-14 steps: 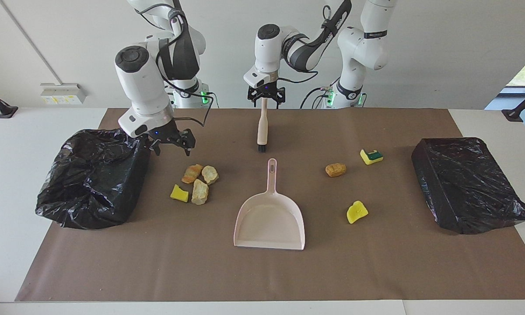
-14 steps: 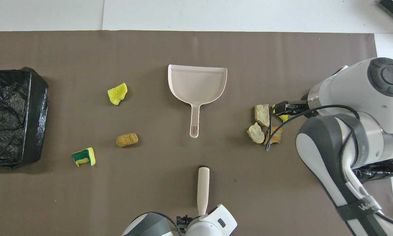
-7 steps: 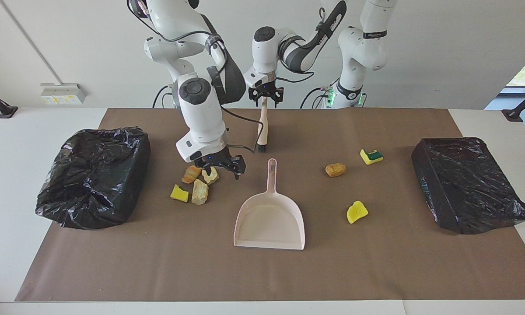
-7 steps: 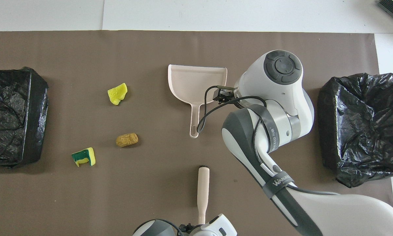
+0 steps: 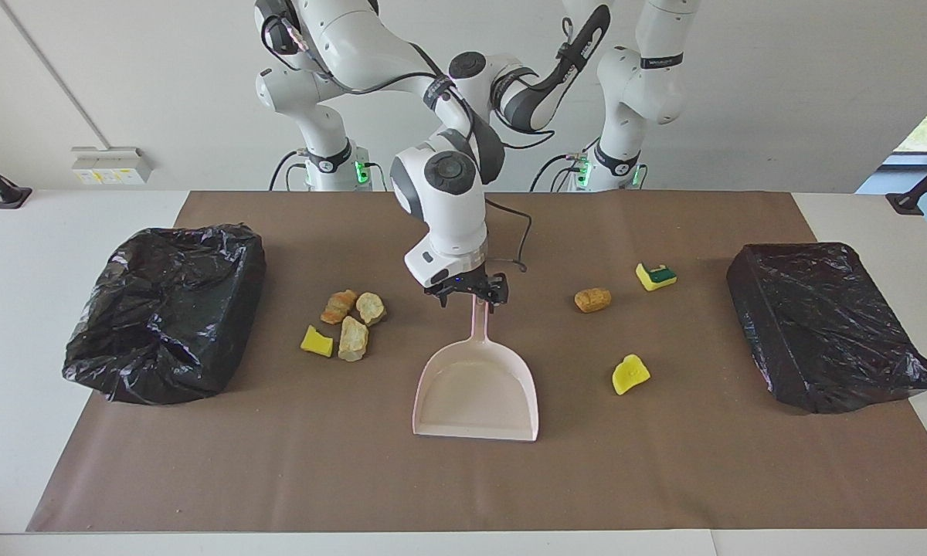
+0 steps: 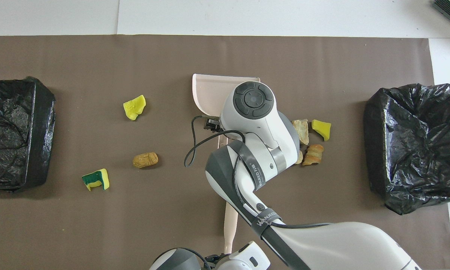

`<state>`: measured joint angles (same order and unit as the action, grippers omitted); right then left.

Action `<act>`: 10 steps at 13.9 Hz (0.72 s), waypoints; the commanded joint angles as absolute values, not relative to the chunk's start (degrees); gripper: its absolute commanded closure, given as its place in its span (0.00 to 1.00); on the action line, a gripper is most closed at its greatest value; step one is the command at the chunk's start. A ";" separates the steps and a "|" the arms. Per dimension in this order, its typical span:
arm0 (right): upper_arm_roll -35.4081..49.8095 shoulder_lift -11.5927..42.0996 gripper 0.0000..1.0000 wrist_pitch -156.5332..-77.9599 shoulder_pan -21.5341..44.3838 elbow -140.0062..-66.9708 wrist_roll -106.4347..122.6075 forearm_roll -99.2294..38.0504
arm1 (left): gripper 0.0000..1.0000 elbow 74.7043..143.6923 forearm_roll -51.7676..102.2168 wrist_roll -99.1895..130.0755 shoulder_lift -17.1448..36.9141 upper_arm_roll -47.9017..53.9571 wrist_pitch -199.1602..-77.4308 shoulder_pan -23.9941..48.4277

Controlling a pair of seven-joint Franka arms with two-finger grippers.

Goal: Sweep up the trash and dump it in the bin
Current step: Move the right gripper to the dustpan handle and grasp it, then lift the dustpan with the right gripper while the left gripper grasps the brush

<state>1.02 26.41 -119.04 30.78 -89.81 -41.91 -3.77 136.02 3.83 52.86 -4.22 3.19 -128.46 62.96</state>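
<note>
Seven trash pieces lie on the brown mat [image 5: 664, 479]: four [image 5: 345, 324] clustered toward the right arm's end beside the open bin [image 5: 162, 309], three [image 5: 618, 324] scattered toward the left arm's end. Between them lies the pink dustpan [image 5: 475, 394]. The right gripper [image 5: 469, 296] hangs spread wide over its handle. The left gripper [image 6: 214, 258] is clamped on the brush [image 6: 230, 225].

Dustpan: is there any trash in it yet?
Empty. The dustpan shows only its bare pink tray; all the trash pieces lie on the brown paper.
</note>
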 commanded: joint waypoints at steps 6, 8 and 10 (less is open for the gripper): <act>1.23 28.56 0.24 -120.15 31.46 -88.94 -40.78 -1.85 | 0.86 135.70 3.78 48.88 -6.93 2.37 -122.10 58.89; 1.23 28.56 0.51 -120.76 31.29 -89.73 -39.56 -2.02 | 0.86 135.70 3.69 46.50 -7.99 2.29 -119.46 56.44; 1.23 28.56 0.62 -120.94 31.29 -89.91 -39.29 -2.02 | 0.87 135.09 1.86 45.70 -9.31 2.37 -117.87 53.98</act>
